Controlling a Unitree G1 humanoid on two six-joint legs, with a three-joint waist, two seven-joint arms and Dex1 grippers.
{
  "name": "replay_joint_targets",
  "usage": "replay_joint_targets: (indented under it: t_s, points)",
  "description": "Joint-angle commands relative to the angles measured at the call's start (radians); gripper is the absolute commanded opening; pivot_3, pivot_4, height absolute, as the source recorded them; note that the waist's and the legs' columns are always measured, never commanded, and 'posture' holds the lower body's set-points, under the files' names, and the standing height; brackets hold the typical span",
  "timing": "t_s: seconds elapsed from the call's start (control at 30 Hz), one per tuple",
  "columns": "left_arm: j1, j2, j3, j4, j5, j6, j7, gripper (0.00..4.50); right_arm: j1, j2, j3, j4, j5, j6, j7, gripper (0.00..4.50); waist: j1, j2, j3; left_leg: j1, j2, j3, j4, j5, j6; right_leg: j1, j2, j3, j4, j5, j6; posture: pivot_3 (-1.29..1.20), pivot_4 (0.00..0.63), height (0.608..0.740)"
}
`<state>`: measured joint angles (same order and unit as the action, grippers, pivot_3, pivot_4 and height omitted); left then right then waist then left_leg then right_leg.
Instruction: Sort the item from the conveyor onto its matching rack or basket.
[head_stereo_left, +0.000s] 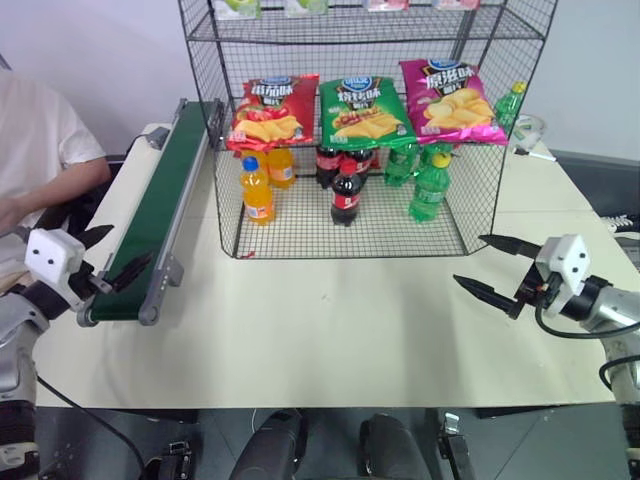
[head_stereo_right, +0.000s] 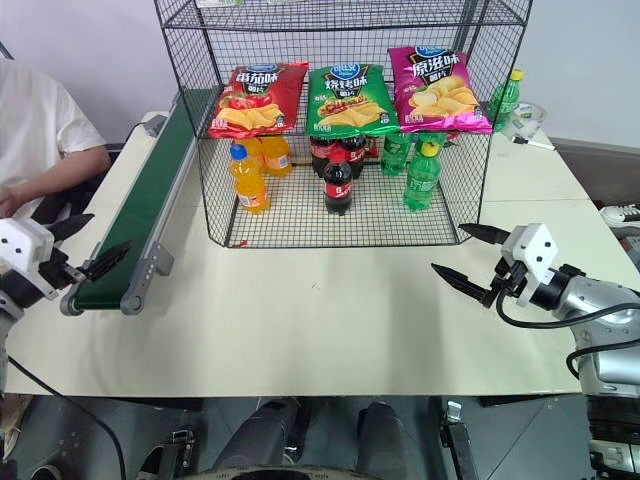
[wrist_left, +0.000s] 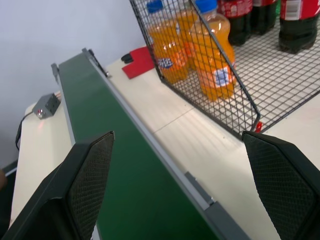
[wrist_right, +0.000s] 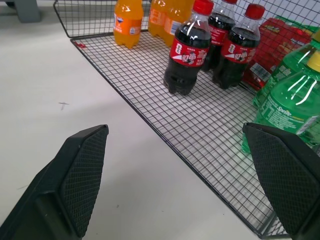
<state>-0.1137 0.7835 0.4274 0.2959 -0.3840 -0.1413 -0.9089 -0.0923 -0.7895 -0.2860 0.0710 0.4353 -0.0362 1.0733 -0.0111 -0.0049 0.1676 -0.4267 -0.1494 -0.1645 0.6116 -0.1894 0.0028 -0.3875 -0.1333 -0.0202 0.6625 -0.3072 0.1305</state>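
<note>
On your left, the left gripper (head_stereo_left: 112, 256) hangs released over the near end of the conveyor (head_stereo_left: 165, 200). The red crisp bag (head_stereo_left: 272, 112) lies in the rack (head_stereo_left: 350, 130) (leftmost, beside the green bag (head_stereo_left: 365, 112)). The right gripper (head_stereo_left: 495, 268) is released too, above the table (head_stereo_left: 330, 320).

The green bottle (wrist_right: 290, 107) label reads "Sprite".
</note>
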Motion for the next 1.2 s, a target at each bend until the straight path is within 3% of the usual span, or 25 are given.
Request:
replay_joint_targets:
  t_s: [0.03, 1.2]
  points:
    - [0.023, -0.003, 0.031, -0.053, -0.02, -0.009, 0.005, 4.26, -0.003, -0.011, -0.028, -0.038, 0.001, -0.028, 0.001, 4.5, 0.0, 0.0, 0.0, 0.0, 0.0, 0.0, 0.0, 0.0, 0.0, 0.0, 0.0, 0.0, 0.0, 0.0, 0.0, 0.0, 0.15, 0.74]
    - [0.073, -0.039, 0.031, -0.115, -0.015, -0.014, 0.016, 4.26, 0.005, 0.002, -0.009, -0.051, -0.011, -0.04, -0.005, 4.5, 0.001, 0.0, 0.0, 0.0, 0.0, 0.003, -0.001, 0.0, 0.0, -0.002, 0.0, 0.004, 0.0, -0.001, -0.002, 0.0, 0.15, 0.74]
